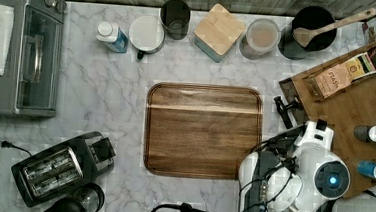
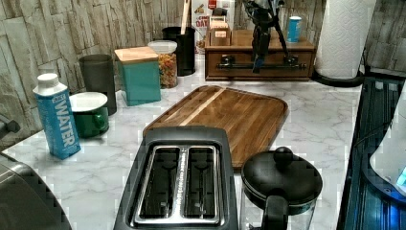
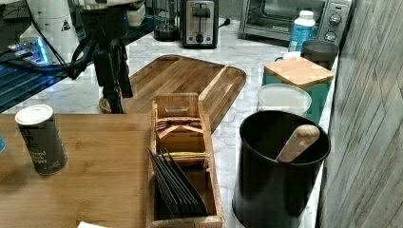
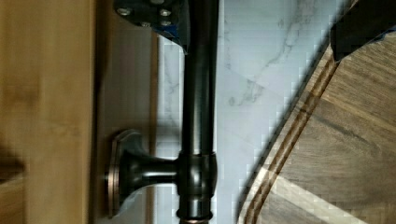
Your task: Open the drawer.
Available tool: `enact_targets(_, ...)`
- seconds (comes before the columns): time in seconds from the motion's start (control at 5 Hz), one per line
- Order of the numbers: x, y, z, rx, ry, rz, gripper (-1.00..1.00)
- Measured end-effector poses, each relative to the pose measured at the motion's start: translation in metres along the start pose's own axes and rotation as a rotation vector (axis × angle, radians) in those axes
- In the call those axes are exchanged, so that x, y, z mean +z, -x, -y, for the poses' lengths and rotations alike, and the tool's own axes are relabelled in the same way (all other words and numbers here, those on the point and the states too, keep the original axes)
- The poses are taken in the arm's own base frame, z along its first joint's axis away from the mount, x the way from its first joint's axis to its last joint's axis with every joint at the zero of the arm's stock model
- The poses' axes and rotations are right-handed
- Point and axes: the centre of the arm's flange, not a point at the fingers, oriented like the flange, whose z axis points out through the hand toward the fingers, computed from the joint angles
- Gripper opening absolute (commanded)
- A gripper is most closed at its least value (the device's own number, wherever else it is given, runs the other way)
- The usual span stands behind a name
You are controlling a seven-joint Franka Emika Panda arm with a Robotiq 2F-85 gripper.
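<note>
The drawer (image 2: 239, 57) is the brown front of a low wooden stand at the back of the left view, and there it looks shut. A long black bar handle (image 2: 287, 66) runs across it. My gripper (image 2: 261, 61) hangs straight down in front of the drawer at the middle of the bar. In the wrist view the handle (image 4: 198, 93) runs between my open fingers: one fingertip (image 4: 159, 18) sits between the bar and the drawer front (image 4: 128, 84), the other (image 4: 359, 23) stands well off over the counter. In the top view the gripper (image 1: 287, 110) is at the stand's edge.
A dark walnut cutting board (image 1: 203, 130) lies on the marble counter right behind the gripper. On the stand are a tea organiser (image 3: 178, 142) and spice jars (image 3: 40, 140). A paper towel roll (image 2: 344, 38) stands beside the stand, a black utensil pot (image 3: 278, 166) on its other side.
</note>
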Motion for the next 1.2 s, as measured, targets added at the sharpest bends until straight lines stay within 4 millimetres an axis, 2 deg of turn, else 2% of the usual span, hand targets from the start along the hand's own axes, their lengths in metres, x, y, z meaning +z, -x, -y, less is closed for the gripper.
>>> enact_targets(0.2, 0.005, -0.001, -0.003, -0.055, 0.042, -0.014, 1.0)
enact_targets(0.6, 0.016, -0.004, -0.001, -0.046, 0.016, -0.025, 1.0)
enact_targets(0.8, 0.024, -0.006, -0.007, -0.051, 0.01, -0.008, 1.0)
enact_targets(1.0, 0.042, -0.002, -0.013, -0.043, -0.05, 0.038, 1.0)
enact_targets(1.2, 0.05, 0.006, -0.018, -0.101, -0.103, 0.129, 1.0)
